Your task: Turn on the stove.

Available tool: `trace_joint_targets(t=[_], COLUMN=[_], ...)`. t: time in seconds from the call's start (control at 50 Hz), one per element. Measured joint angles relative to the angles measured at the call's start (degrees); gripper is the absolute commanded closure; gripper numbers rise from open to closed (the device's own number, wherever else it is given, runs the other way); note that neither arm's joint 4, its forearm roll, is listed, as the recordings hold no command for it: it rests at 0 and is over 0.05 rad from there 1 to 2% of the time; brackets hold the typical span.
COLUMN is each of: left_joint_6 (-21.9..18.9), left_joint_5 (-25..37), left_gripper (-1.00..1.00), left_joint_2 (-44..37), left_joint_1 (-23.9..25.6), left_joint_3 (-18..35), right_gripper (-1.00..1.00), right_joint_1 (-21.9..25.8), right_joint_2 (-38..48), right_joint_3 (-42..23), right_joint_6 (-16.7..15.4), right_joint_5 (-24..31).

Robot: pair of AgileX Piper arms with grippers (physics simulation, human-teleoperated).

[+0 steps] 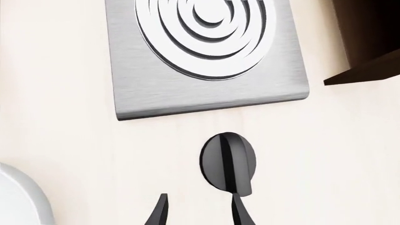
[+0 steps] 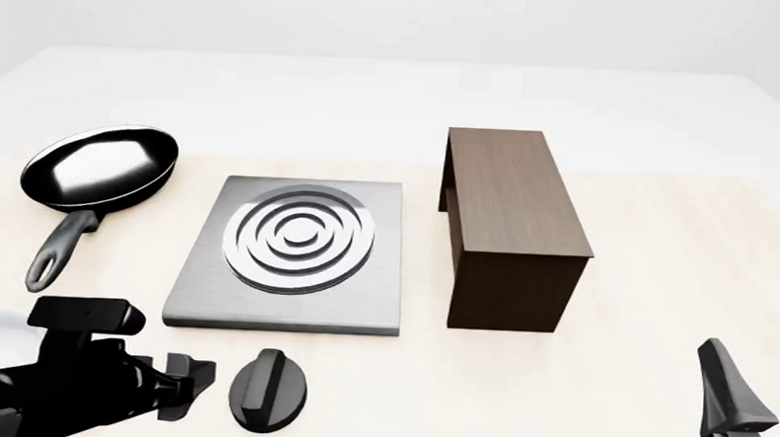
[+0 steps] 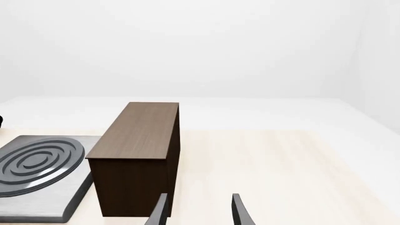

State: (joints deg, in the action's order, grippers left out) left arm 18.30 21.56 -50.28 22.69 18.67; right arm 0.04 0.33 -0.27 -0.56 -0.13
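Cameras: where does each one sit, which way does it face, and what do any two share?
Front view: fixed above and behind the arms, looking forward and down at stove, knob, frying pan, wooden box; left gripper and right gripper show low.
Left wrist view: behind the left gripper, facing the knob and stove.
Right wrist view: behind the right gripper, facing the wooden box.
All three show the stove.

Stove (image 2: 287,258) sits mid-worktop (image 2: 656,161), knob (image 2: 269,389) just near of it, frying pan (image 2: 96,178) off left, wooden box (image 2: 511,224) to the right.
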Motion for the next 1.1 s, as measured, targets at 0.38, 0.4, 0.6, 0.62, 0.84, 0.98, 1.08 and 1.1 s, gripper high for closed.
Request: trace_joint_targets(t=[0.38,0.4,0.6,0.62,0.84,0.98,1.08,1.1], left_joint_6=[-4.48,-4.67,-5.31,-5.28,-4.42,-3.61,-2.89,-2.73], left_joint_5=[-8.57,-9.01,-12.51,-12.8,-15.87,-19.08,-22.06,-22.61], left_gripper=[-1.0,-1.0,-1.0,-1.0,-1.0,-1.0,-1.0,-1.0], left_joint_2=[-7.09,-7.48,-10.4,-10.63,-13.01,-15.79,-18.44,-18.89], left_joint_1=[-4.64,-4.85,-5.55,-5.53,-4.54,-3.57,-2.99,-2.89], left_joint_3=[-3.01,-3.14,-4.48,-4.6,-5.84,-6.9,-7.76,-7.93], right_gripper=[-1.0,-1.0,-1.0,-1.0,-1.0,-1.0,-1.0,-1.0], right_joint_1=[0.0,0.0,0.01,0.01,0.02,0.02,0.02,0.02], right_joint_2=[0.0,0.0,0.0,0.0,-0.01,0.0,0.0,0.0], right_joint_3=[0.0,0.0,0.0,0.0,0.0,0.0,0.0,0.0], right_joint_6=[0.0,0.0,0.0,0.0,-0.01,-0.01,-0.01,-0.01], right_joint_5=[0.0,0.0,0.0,0.0,0.0,0.0,0.0,0.0])
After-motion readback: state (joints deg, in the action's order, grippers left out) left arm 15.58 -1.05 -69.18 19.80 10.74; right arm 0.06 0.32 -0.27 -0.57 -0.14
